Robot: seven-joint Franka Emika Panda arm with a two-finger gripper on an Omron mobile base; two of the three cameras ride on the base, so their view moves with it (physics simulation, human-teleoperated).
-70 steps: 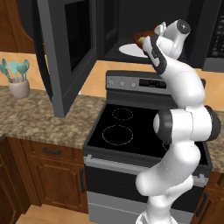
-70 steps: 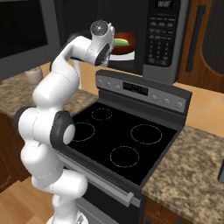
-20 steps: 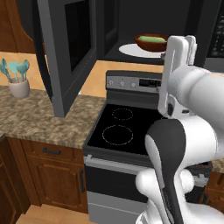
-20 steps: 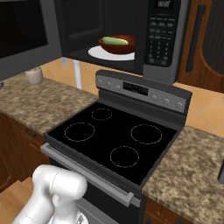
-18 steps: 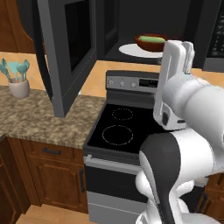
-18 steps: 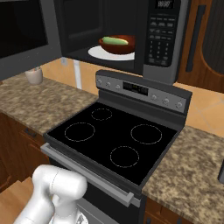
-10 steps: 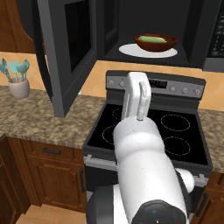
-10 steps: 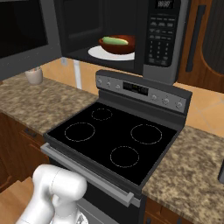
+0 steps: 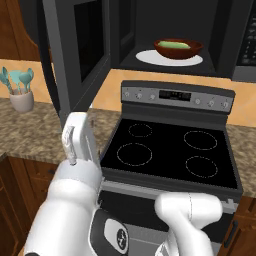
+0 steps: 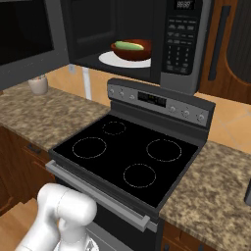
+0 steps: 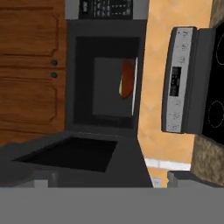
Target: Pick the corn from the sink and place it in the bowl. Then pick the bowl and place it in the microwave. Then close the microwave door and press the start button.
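With bowl [image 9: 178,49] loaded and gripper [image 11: 107,178] open and empty, push microwave door [image 9: 80,50], upper left, from its outer face.

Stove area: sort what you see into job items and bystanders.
Job items: corn, bowl, microwave, microwave door.
Bystanders: stove, utensil holder, granite counter.

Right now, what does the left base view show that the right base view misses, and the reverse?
Left base view alone: the teal utensils in the utensil holder. Right base view alone: most of the microwave's button panel and the wooden cabinet door right of it. Both: the bowl holding the corn on the white turntable, above the stove.
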